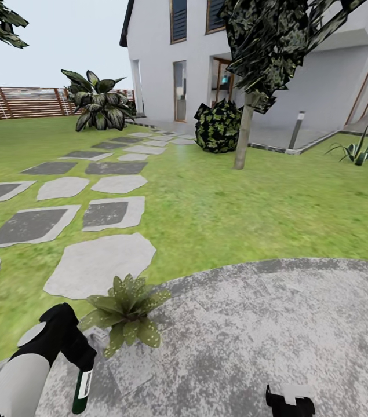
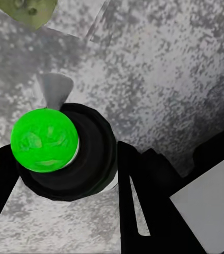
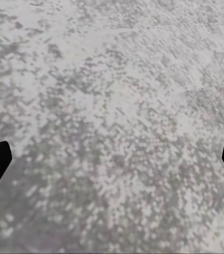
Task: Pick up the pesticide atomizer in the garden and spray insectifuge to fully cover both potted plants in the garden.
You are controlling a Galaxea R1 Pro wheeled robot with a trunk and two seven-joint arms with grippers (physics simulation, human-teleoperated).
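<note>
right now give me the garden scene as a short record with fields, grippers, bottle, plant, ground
left gripper: closed around the pesticide atomizer, dark green bottle hanging below the grip
atomizer, left wrist view: bright green round end facing the camera between the black fingers
right gripper: open, nothing between the fingertips, over grey paving
potted plant: low rosette at the paving's edge, just ahead of the left gripper
ground: mottled grey paving near, lawn and stepping stones beyond
background: wooden fence, white house
</note>
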